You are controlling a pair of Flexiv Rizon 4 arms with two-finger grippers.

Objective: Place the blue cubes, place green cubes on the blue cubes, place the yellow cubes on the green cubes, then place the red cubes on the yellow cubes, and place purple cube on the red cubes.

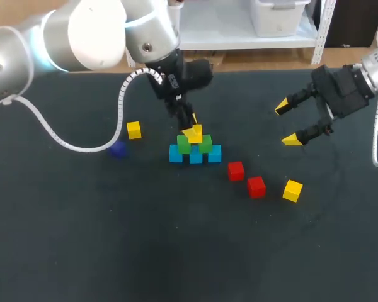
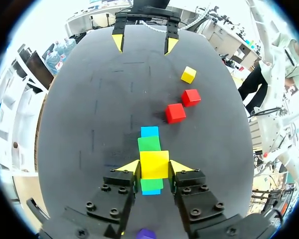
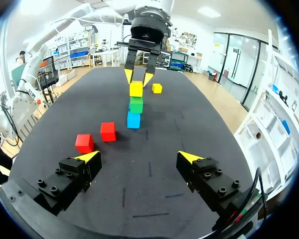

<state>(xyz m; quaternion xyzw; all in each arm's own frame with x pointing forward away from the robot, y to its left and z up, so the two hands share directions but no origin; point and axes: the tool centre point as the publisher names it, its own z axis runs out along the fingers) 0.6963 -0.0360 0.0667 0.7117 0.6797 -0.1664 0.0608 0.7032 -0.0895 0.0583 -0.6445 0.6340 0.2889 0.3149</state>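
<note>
Yellow cube (image 1: 192,133), frame centre, is pinched in my left gripper (image 2: 154,167) atop the green cubes (image 1: 205,145). My right gripper (image 1: 286,123) hangs agape at right. The cube seems level, so release should not topple it.

A table (image 1: 63,251) with a dark, matte top spans the scene. Faint short streaks (image 3: 149,169) mark the table's surface near its middle.

Yellow cube (image 1: 192,133), green cubes (image 1: 183,145), blue cubes (image 1: 176,154) (black table (image 1: 113,239)).

Left end effector (image 3: 138,79) pinches a yellow cube (image 3: 136,89) atop a green cube (image 3: 136,105), ahead of the spread right end effector (image 3: 139,156).
</note>
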